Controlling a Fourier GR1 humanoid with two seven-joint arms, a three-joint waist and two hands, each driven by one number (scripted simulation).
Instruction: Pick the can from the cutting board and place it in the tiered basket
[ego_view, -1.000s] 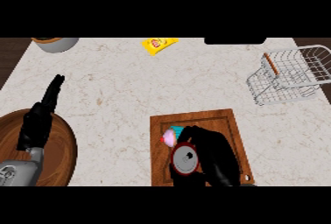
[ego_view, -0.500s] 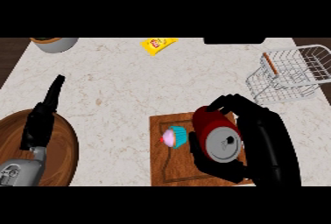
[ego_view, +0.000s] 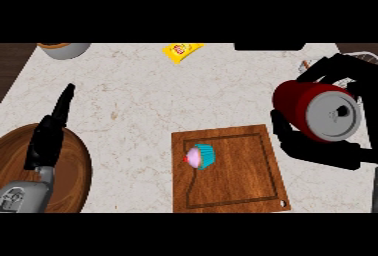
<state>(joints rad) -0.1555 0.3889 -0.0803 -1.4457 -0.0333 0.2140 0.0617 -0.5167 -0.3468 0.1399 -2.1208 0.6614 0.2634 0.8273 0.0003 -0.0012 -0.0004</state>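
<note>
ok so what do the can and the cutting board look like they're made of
Can: apparently metal, with a glossy red side and a dull grey lid end that has a small opening. Cutting board: seemingly wood, warm brown with visible grain and a groove near its edge.

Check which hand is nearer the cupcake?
Right. The right hand, holding the can, is just past the cutting board's right edge, up and right of the cupcake. The left hand rests farther off at the view's left, over the wooden bowl.
</note>
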